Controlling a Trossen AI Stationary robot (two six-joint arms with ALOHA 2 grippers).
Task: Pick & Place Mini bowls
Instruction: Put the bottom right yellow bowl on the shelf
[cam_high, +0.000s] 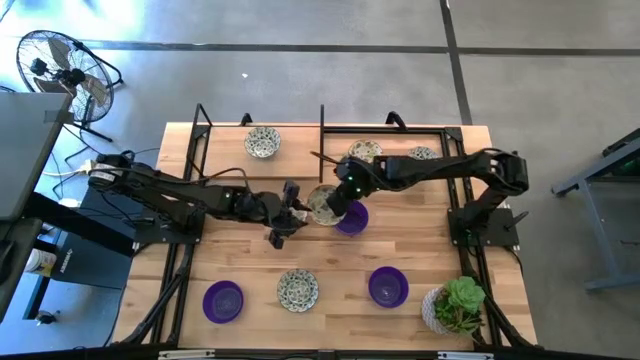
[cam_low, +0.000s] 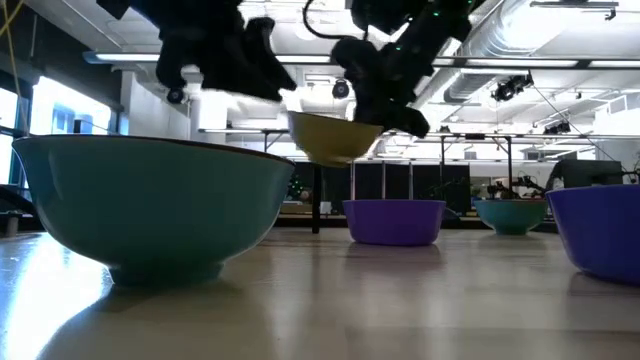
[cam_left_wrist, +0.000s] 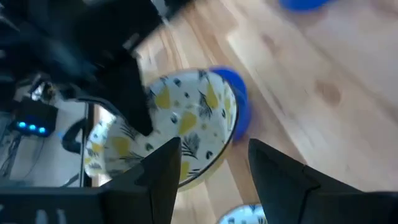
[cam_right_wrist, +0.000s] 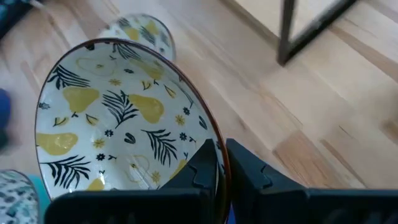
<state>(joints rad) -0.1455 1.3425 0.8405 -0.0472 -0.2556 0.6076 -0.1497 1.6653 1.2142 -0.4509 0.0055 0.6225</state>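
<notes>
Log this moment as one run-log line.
right end effector: shut on patterned bowl rim, lifted above purple bowl | left end effector: open, beside it

Glossy glazed bowl (cam_right_wrist: 124, 118) over smooth, matt wooden table (cam_right_wrist: 298, 112).

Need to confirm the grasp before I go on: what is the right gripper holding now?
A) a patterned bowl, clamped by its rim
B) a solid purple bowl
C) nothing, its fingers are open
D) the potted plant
A: in the right wrist view the right gripper has its fingers closed on the rim of the patterned bowl, which the low view shows lifted off the table, above a purple bowl.
</notes>
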